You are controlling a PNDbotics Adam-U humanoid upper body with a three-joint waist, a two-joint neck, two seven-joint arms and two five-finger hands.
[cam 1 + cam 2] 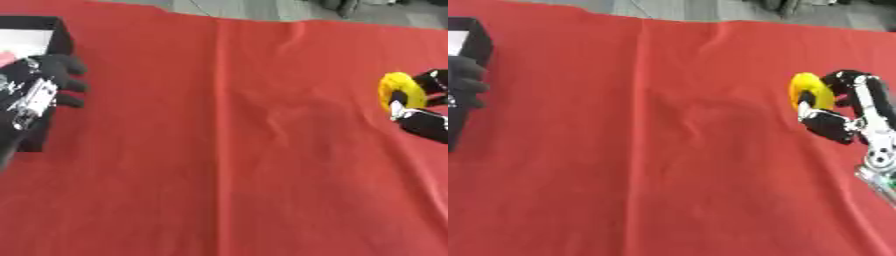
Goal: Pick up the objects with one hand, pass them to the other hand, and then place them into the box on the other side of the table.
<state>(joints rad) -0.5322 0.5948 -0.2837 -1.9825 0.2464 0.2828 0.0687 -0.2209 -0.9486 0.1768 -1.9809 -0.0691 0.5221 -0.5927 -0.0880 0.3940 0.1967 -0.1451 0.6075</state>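
Note:
A yellow rounded object (808, 93) sits at the right side of the red table, and my right hand (846, 107) is curled round it, thumb below and fingers behind. My left hand (48, 82) hovers at the far left over the black box (58, 31), its fingers open and holding nothing I can see. The box has a white inside with something pink (7, 57) in it, partly hidden by the hand.
A red cloth (227, 150) covers the whole table, with a fold line running down its middle. Grey floor (254, 7) shows past the far edge.

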